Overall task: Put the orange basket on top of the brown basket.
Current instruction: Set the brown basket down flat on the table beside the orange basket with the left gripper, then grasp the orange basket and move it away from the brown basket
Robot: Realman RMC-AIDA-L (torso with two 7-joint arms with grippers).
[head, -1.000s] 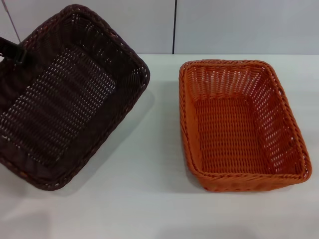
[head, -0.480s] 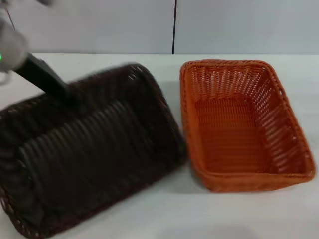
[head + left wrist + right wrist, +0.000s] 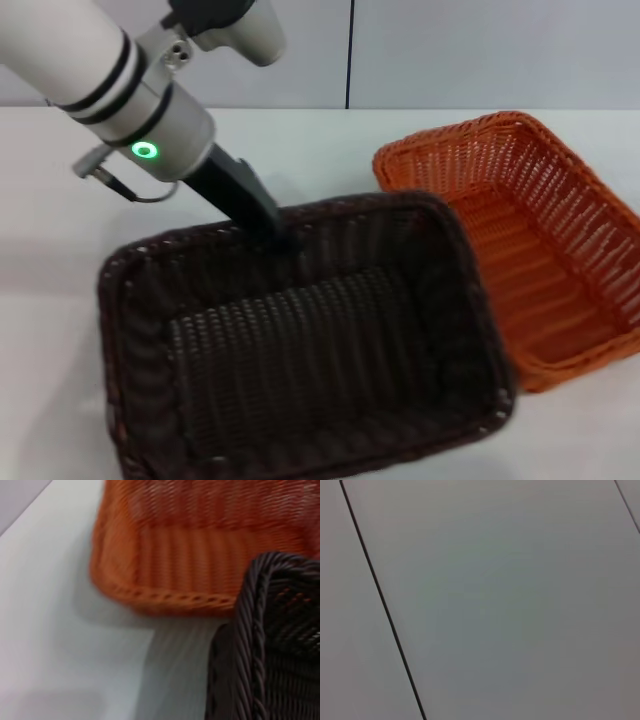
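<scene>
We judge the step as repositioning: left tool [image 3: 275,235] grips the brown basket [image 3: 310,370] by its far rim, its side against the angled orange basket [image 3: 540,250] on the right. Next: release it, then lift orange.

I see a white table [image 3: 330,160]. The orange basket [image 3: 540,240] sits on it at my right, turned at an angle. The brown basket [image 3: 310,350] is beside it, its edge over the orange one.
</scene>
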